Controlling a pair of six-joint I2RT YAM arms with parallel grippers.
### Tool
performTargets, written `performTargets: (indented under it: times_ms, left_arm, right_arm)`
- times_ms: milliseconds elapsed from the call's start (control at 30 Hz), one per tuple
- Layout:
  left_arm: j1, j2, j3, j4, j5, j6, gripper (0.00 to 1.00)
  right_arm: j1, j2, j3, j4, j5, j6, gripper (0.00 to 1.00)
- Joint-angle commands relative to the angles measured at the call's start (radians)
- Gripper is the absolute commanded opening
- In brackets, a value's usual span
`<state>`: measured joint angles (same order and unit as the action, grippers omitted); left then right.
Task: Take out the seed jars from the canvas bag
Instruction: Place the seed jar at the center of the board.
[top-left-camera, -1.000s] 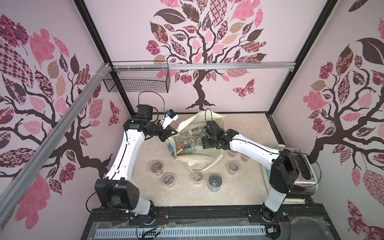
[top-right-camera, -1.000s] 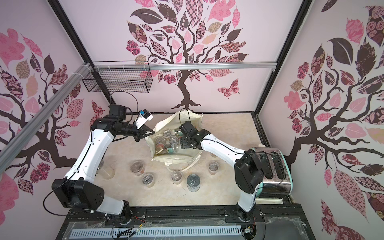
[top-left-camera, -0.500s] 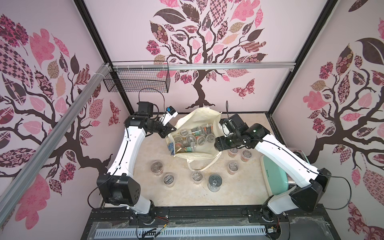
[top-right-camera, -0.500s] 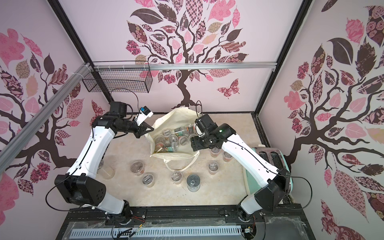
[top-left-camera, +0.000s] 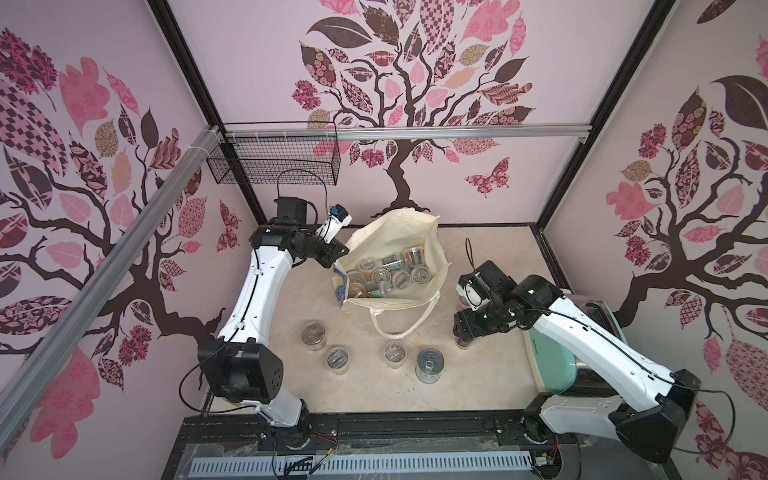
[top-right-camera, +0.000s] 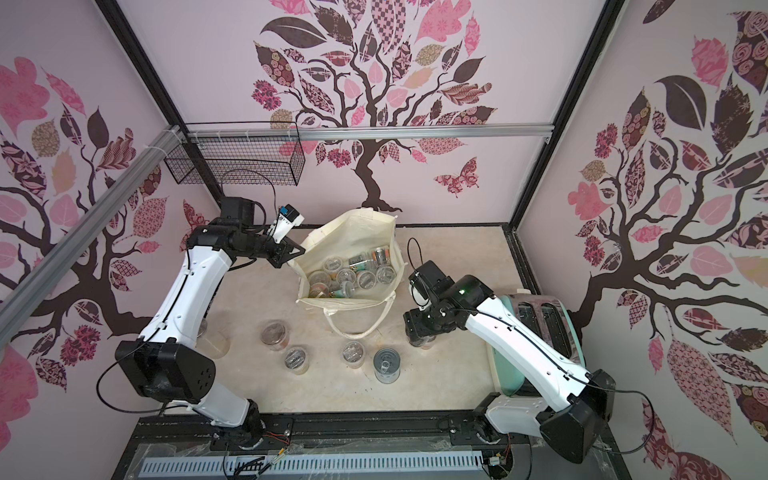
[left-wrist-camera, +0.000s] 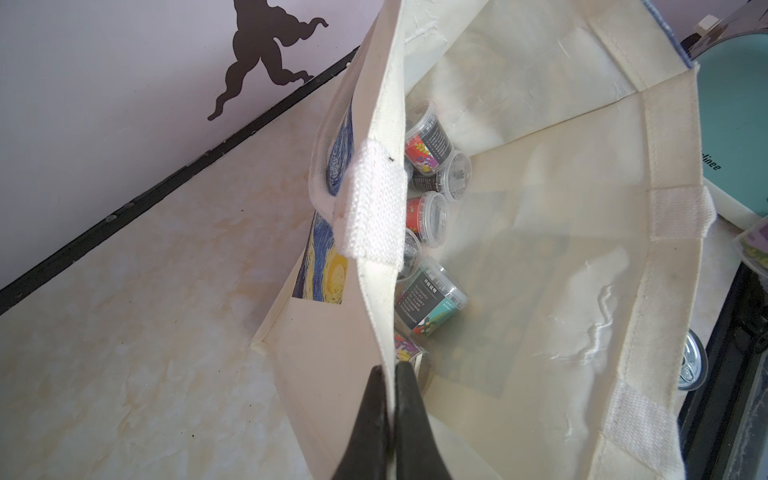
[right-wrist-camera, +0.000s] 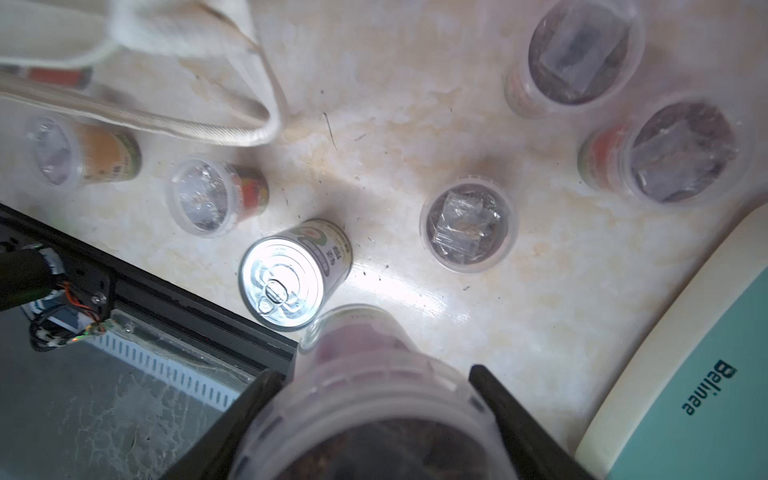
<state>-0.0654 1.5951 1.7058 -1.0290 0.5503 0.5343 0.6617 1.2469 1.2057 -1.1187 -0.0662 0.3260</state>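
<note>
Seed jars (top-left-camera: 386, 274): about ten left in the canvas bag (top-left-camera: 399, 226), at least five standing out on the table (top-left-camera: 490, 374) (tin can (top-left-camera: 430, 365) isn't ours). Bag rim is pinched by left gripper (left-wrist-camera: 392, 376); right gripper (right-wrist-camera: 374, 372) clasps one seed jar (right-wrist-camera: 374, 436) beside the bag. Under halfway, I reckon.

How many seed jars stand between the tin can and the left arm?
3 seed jars: one beside the tin can, one in the middle, one leftmost. Another may hide behind the left arm.
</note>
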Motion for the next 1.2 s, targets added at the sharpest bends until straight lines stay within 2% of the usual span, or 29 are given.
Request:
performTargets:
  times_ms: [0, 167, 333, 600, 767, 900, 1000, 1067, 1167]
  left_arm:
    - [0.005, 0.0, 0.009, -0.026, -0.012, -0.019, 0.0]
    - [0.005, -0.009, 0.012, -0.044, -0.01, -0.01, 0.0]
    - [0.004, -0.011, 0.023, -0.056, -0.014, -0.004, 0.0]
    - [0.005, -0.009, 0.022, -0.076, 0.016, 0.009, 0.0]
    - [0.006, -0.011, 0.025, -0.102, 0.044, 0.035, 0.0]
    - [0.004, -0.014, 0.018, -0.142, 0.106, 0.093, 0.0]
    - [0.005, -0.02, 0.011, -0.188, 0.125, 0.136, 0.0]
    - [0.0, -0.023, 0.003, -0.25, 0.143, 0.216, 0.0]
    - [-0.02, -0.035, -0.018, -0.273, 0.115, 0.265, 0.0]
  right_arm:
    - [0.003, -0.04, -0.119, 0.058, 0.071, 0.076, 0.72]
    - [0.005, -0.04, -0.287, 0.203, 0.066, 0.198, 0.71]
    - [0.023, -0.029, -0.4, 0.31, 0.061, 0.253, 0.71]
    - [0.055, -0.018, -0.496, 0.354, 0.119, 0.326, 0.8]
    - [0.056, -0.064, -0.455, 0.329, 0.135, 0.324, 0.87]
    - [0.055, -0.116, -0.349, 0.27, 0.228, 0.268, 0.9]
    - [0.055, -0.156, -0.261, 0.265, 0.296, 0.175, 0.92]
    - [0.054, -0.192, -0.245, 0.3, 0.332, 0.104, 0.93]
    - [0.055, -0.213, -0.184, 0.341, 0.352, 0.012, 0.92]
